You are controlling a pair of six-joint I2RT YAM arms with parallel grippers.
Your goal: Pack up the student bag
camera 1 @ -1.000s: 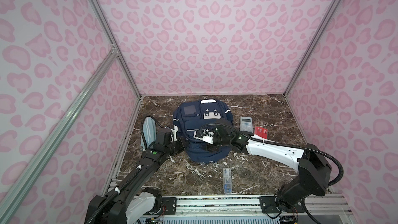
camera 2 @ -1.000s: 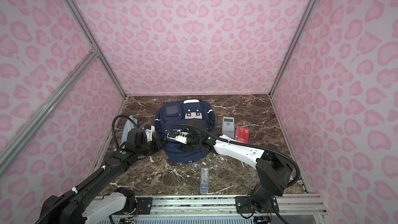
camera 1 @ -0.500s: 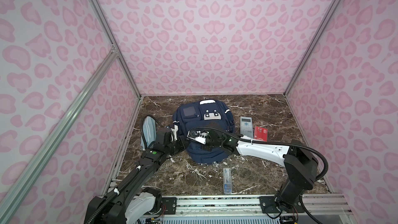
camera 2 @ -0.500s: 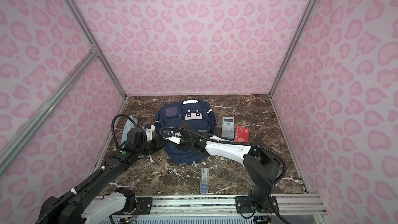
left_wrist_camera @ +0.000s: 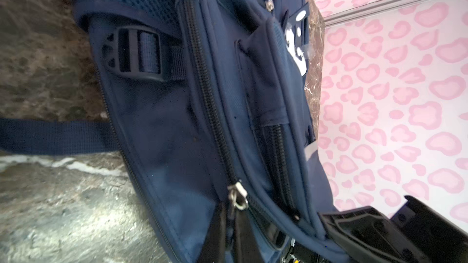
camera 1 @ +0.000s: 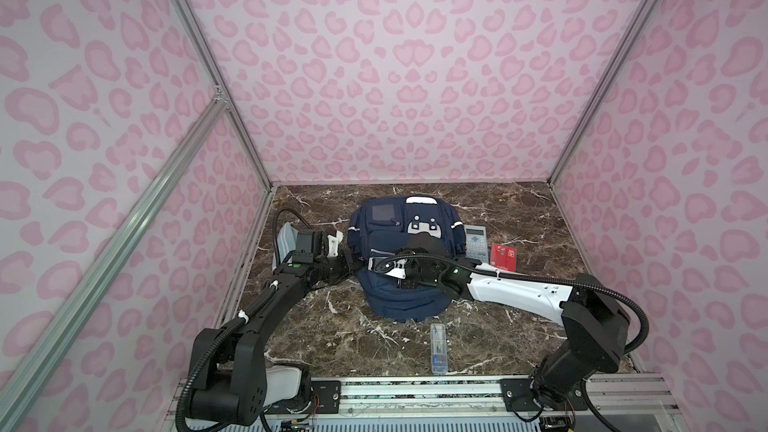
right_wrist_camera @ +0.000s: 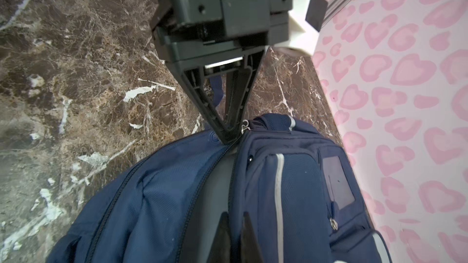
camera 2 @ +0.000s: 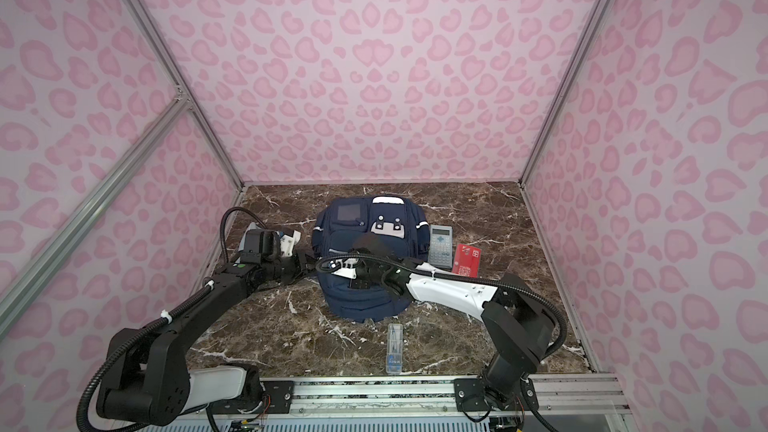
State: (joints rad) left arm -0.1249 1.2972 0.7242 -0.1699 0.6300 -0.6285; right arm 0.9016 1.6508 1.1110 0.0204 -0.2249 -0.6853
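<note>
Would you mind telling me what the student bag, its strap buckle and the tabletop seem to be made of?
The student bag: navy woven fabric, probably nylon or polyester, matte; fine weave shows in the wrist views. The strap buckle: black moulded plastic, apparently, smooth with slight sheen. The tabletop: brown marble look, white veins, polished glare; possibly printed laminate.

Brown marble counter [camera 1: 524, 218], white veins, boxed in by pink heart-spot walls [camera 1: 395, 76]. Grey calculator [camera 1: 476, 243] laid flat toward right edge, red card [camera 1: 504, 259] just beside it, nearer that edge. Clear slim case [camera 1: 439, 347] parked lengthwise near front edge, mid-counter. Light-blue pouch [camera 1: 284, 238] tucked against left edge, partly hidden.
</note>
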